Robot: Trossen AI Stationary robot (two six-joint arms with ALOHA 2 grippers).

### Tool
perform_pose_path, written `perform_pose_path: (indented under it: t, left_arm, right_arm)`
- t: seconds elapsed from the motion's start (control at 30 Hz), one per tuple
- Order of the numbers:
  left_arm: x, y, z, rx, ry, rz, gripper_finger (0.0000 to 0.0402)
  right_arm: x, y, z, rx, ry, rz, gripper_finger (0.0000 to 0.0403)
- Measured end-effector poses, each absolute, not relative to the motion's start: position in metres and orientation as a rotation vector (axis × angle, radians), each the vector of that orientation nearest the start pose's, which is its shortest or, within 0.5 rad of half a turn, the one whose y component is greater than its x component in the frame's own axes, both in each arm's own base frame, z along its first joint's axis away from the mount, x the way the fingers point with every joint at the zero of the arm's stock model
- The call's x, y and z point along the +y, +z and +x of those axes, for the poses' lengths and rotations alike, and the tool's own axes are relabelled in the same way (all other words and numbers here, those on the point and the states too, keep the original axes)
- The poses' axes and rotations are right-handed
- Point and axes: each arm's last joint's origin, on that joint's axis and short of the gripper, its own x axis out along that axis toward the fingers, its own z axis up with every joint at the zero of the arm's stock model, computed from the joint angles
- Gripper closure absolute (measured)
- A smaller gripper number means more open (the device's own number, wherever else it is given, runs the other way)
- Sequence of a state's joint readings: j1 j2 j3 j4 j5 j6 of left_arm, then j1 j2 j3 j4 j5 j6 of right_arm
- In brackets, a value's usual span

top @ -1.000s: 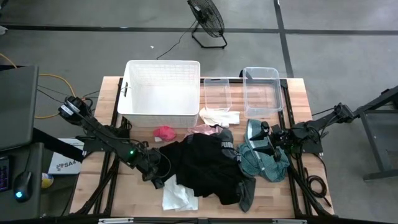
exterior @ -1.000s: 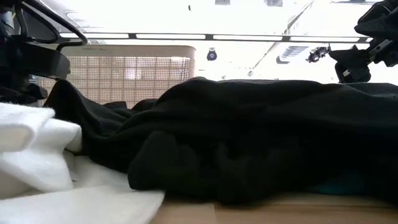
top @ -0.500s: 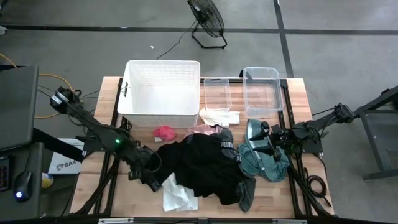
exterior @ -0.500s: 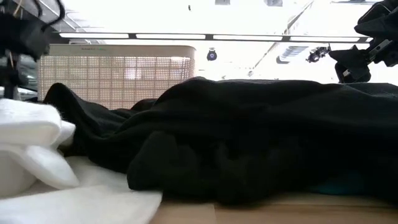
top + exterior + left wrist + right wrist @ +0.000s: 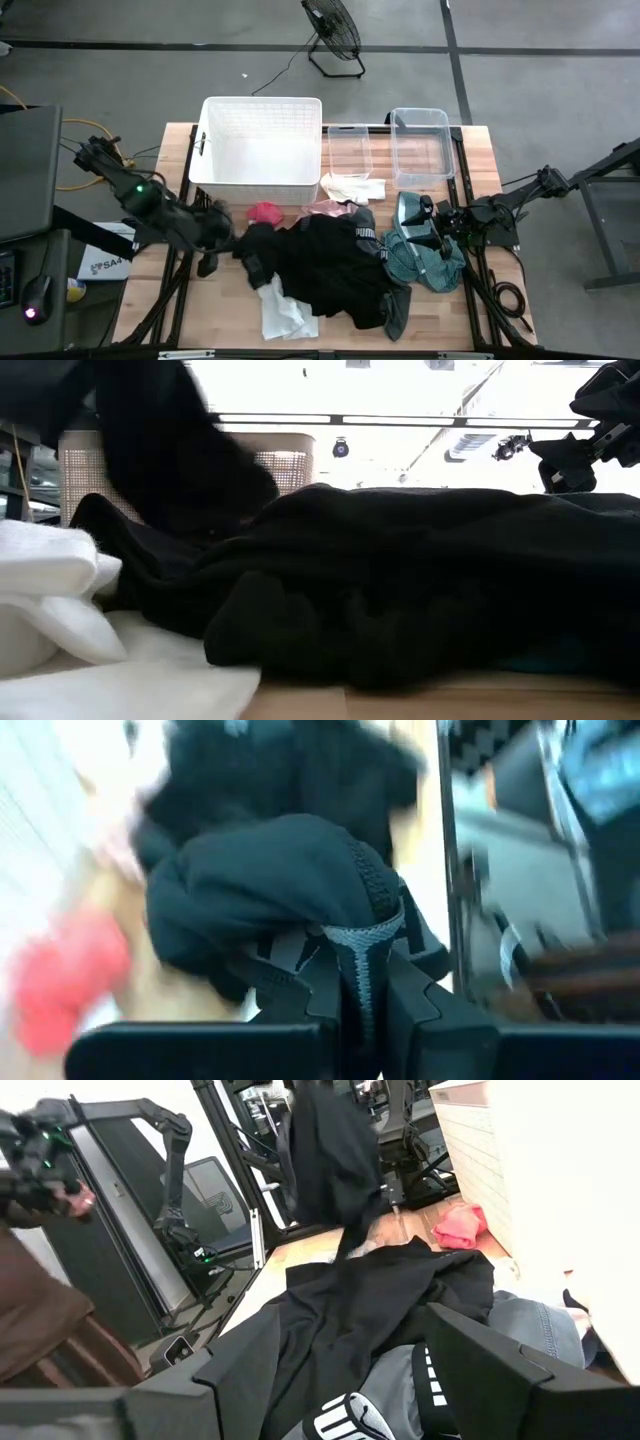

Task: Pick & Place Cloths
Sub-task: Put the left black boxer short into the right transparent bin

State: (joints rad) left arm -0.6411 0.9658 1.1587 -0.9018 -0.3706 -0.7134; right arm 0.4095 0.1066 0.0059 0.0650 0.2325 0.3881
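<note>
A heap of black cloths point(image 5: 325, 265) lies mid-table, with a white cloth point(image 5: 285, 312) at its near side and a small red-pink piece point(image 5: 265, 212) toward the basket. A teal cloth point(image 5: 432, 258) lies at the right. My left gripper point(image 5: 212, 226) is raised left of the heap, shut on a black cloth point(image 5: 335, 1150) that hangs from it. My right gripper point(image 5: 340, 1380) is open and raised over the teal cloth and a black piece with a white logo, touching nothing. My left gripper pinches the black cloth between its two fingers at a grey ribbed edge point(image 5: 360, 948), with a bunch of fabric point(image 5: 265, 885) gathered just beyond the fingertips. The cloth hangs slack below the gripper point(image 5: 160, 450). Its lower end point(image 5: 352, 1230) reaches down to the heap.
The white slatted basket point(image 5: 262, 150) stands at the far side, with two clear tubs point(image 5: 350, 150) point(image 5: 421, 146) to its right. A pale cloth point(image 5: 352, 187) lies before the tubs. Bare wood shows at the left near corner. A person point(image 5: 40, 1300) stands off the table's near side.
My left gripper has risen from the heap's near left side and moved toward the table's left and far edge. It has drawn one black cloth up out of the heap; that cloth now hangs from it, while the rest of the heap and the white cloth stay put.
</note>
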Motion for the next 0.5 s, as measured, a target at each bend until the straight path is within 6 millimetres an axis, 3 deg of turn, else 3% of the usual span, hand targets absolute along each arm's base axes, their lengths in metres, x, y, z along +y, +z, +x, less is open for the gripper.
perform_pose_path:
  t: [0.23,0.5]
  left_arm:
    - [-0.092,0.419,0.161,0.449,0.153,-0.242,0.0379]
    - [-0.077,0.448,0.213,0.416,0.213,-0.200,0.0379]
  right_arm:
    - [0.035,0.163,0.097,0.068,0.168,0.375,0.0162]
    - [0.031,0.164,0.098,0.028,0.018,0.315,0.0162]
